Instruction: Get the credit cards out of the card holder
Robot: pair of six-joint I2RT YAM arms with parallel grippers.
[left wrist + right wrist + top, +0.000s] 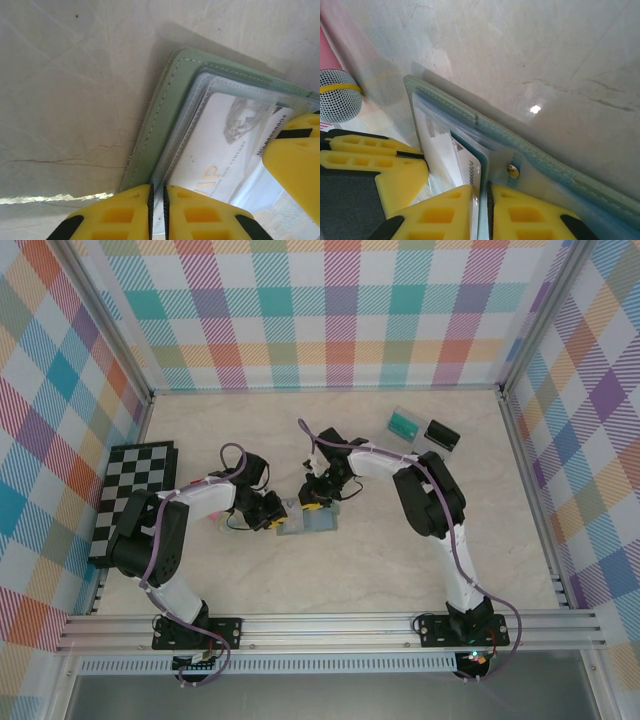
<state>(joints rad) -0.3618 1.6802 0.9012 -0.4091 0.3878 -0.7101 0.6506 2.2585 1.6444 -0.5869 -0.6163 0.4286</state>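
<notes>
The grey-teal card holder (310, 521) lies open on the marble table between both arms. In the left wrist view its stitched panel (165, 110) carries a clear sleeve holding a white credit card (220, 150) printed VIP. My left gripper (158, 189) is slightly open at the sleeve's near edge, at the holder's left side (272, 515). My right gripper (482, 187) is shut on the end of that white credit card (470, 165), which sticks out of the holder (545, 150) beside a teal layer. From above, the right gripper (315, 498) is at the holder's far edge.
A black-and-white chequered board (135, 495) lies at the left. A clear tray with a teal item (405, 422) and a dark item (441, 433) sit at the back right. A grey mesh ball with a yellow band (337, 95) lies close to the holder.
</notes>
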